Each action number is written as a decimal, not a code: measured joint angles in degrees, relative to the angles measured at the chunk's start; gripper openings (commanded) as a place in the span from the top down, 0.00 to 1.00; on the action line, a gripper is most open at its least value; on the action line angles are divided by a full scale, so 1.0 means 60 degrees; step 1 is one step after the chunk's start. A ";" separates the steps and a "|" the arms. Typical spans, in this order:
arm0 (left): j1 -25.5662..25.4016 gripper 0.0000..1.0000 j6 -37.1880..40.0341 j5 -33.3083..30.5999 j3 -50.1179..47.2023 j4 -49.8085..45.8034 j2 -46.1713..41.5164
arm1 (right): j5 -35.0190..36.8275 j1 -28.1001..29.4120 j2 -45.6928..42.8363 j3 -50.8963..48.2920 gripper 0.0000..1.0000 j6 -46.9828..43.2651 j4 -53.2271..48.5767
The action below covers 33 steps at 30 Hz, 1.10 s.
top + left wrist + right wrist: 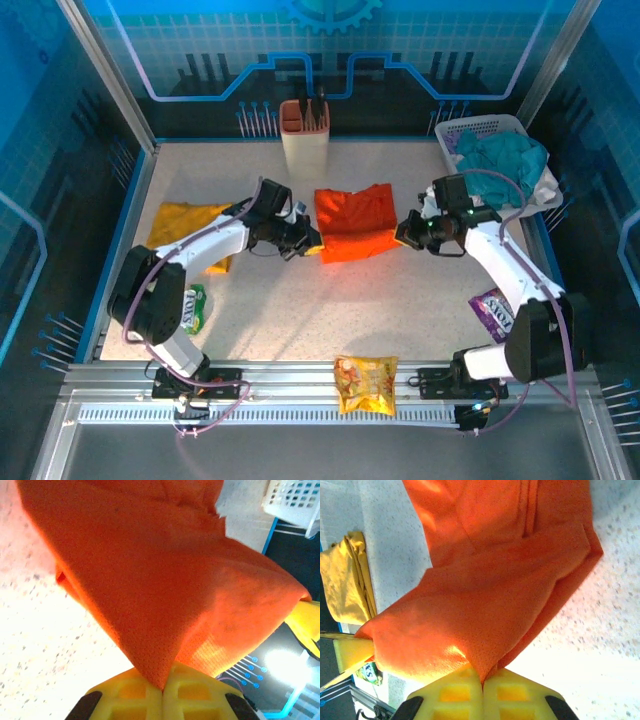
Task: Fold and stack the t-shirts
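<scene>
The bright orange t-shirt (356,222) lies partly folded in the middle of the table, its near edge lifted between both arms. My left gripper (312,243) is shut on its left corner; in the left wrist view the orange t-shirt (150,580) runs into the closed yellow fingers (135,697). My right gripper (403,237) is shut on the right corner, and the orange t-shirt (495,595) is pinched in the yellow fingers (515,697). The mustard yellow t-shirt (185,224) lies folded at the left, also seen as the yellow t-shirt (347,580).
A white basket (490,128) with teal-green cloth (505,160) stands back right. A beige holder (304,135) stands at the back. Snack packets lie near: green (195,308), orange-yellow (366,385), purple (494,310).
</scene>
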 measured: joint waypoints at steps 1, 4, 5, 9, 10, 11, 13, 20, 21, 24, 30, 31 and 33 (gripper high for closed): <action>-0.0066 1.00 -0.0029 -0.0004 -0.0200 0.0047 -0.0149 | 0.0000 0.0004 -0.0175 -0.0157 1.00 0.0000 -0.0018; -0.0404 1.00 -0.0149 -0.0007 -0.0991 0.0317 -0.0696 | 0.0007 0.0011 -0.0852 -0.0867 1.00 0.0007 -0.0138; -0.0546 1.00 -0.0244 -0.0007 -0.1264 0.0430 -0.0852 | 0.0004 0.0018 -0.1115 -0.1188 1.00 0.0036 -0.0160; -0.1082 1.00 -0.0696 -0.0069 -0.2346 0.1020 -0.1344 | 0.0004 0.0106 -0.2051 -0.2364 1.00 0.0182 -0.0525; -0.1198 1.00 -0.0816 -0.0087 -0.2550 0.1166 -0.1424 | 0.0011 0.0127 -0.2233 -0.2575 1.00 0.0215 -0.0601; -0.1344 1.00 -0.0918 -0.0113 -0.2783 0.1362 -0.1515 | 0.0007 0.0149 -0.2437 -0.2787 1.00 0.0255 -0.0688; -0.1592 1.00 -0.1100 -0.0157 -0.3104 0.1647 -0.1636 | 0.0018 0.0211 -0.2841 -0.3155 1.00 0.0372 -0.0805; -0.2062 0.73 -0.1632 -0.0255 -0.4124 0.2750 -0.1719 | 0.0080 0.0528 -0.3778 -0.4124 1.00 0.0801 -0.0980; -0.2065 0.67 -0.1712 -0.0266 -0.4280 0.2903 -0.1723 | 0.0084 0.0532 -0.3774 -0.4160 1.00 0.0834 -0.1016; -0.2062 0.59 -0.1956 -0.0372 -0.4707 0.3220 -0.1821 | 0.0106 0.0535 -0.3778 -0.4175 1.00 0.0951 -0.1027; -0.2113 0.56 -0.2313 -0.0586 -0.5417 0.3734 -0.2430 | 0.0109 0.0659 -0.3778 -0.4193 1.00 0.1242 -0.0933; -0.2127 0.56 -0.2371 -0.0616 -0.5552 0.3854 -0.2528 | 0.0117 0.0685 -0.3774 -0.4193 1.00 0.1275 -0.0918; -0.2208 0.59 -0.2583 -0.0714 -0.5898 0.4156 -0.2677 | 0.0117 0.0721 -0.3789 -0.4222 1.00 0.1355 -0.0889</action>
